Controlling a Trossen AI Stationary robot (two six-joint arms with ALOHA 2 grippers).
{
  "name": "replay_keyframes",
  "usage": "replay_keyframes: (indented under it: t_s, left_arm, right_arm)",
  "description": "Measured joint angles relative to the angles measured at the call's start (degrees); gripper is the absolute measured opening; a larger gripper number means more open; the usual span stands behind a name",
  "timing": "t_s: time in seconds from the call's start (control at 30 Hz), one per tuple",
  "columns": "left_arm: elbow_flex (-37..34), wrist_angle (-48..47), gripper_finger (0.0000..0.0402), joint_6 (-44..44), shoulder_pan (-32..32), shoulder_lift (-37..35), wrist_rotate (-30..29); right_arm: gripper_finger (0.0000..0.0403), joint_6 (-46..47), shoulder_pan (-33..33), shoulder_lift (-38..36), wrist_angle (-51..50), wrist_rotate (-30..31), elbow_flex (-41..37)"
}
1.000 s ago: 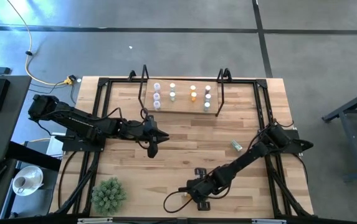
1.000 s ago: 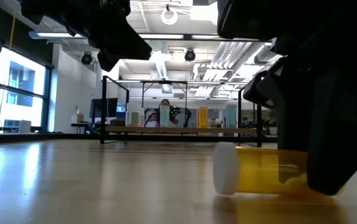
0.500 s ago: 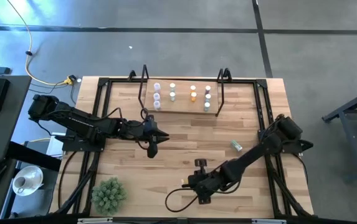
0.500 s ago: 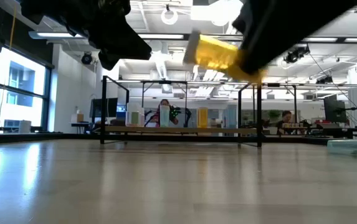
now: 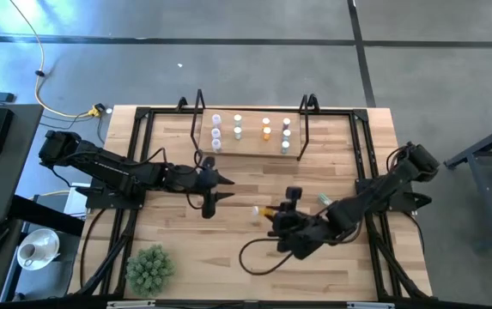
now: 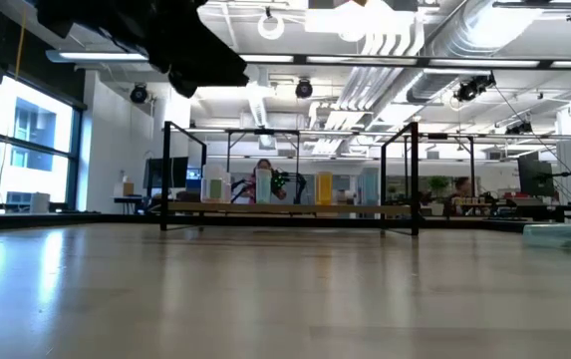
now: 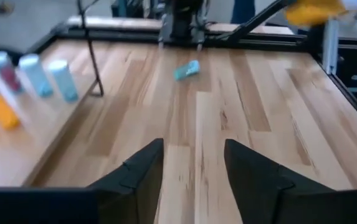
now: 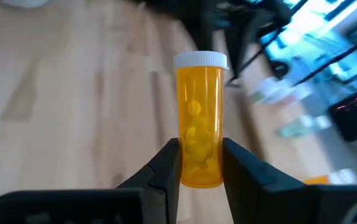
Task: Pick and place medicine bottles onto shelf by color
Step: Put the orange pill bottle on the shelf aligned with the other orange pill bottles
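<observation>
Held bottle: orange medicine bottle (image 8: 199,118), white cap forward, pinched at its lower body between the fingers (image 8: 167,163) of the right gripper (image 5: 276,214); lifted clear of the counter (image 5: 246,184), near the middle, slightly right.
Step in hand: judged as carry, bottle picked and on its way toward the left gripper for a handover.
Next move: calls for travel left to the left gripper, then a handover to it.
Shelf load: 10 bottles upright in 4 columns of 3, 2, 2 and 3.
Loose bottle: teal bottle (image 5: 324,201) lying on its side on the counter, right of the held one, not yet sorted.
Left gripper (image 5: 209,204): left of centre over bare counter, fingers (image 7: 143,168) spread apart, nothing between them, touching nothing.
Bystander item: green plant ball (image 5: 150,267) at the near left corner, well apart.
</observation>
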Motion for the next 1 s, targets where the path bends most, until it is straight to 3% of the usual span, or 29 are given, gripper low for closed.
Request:
replay_keyframes:
  t_s: [0.23,0.63,1.0]
  left_arm:
    - [0.01,3.87,0.0168,7.57,-0.73,0.01,1.27]
    - [0.02,4.83,0.0168,8.41,-1.42,-0.01,0.81]
    - [0.02,8.25,0.0168,9.89,-1.42,-0.01,4.4]
  right_arm:
    - [0.0083,-3.27,-5.0,-1.5,0.03,1.32,0.0]
    - [0.0083,-6.42,-13.71,-0.54,6.15,-20.24,0.0]
    - [0.0083,-6.81,-16.74,-0.41,8.25,-25.13,0.0]
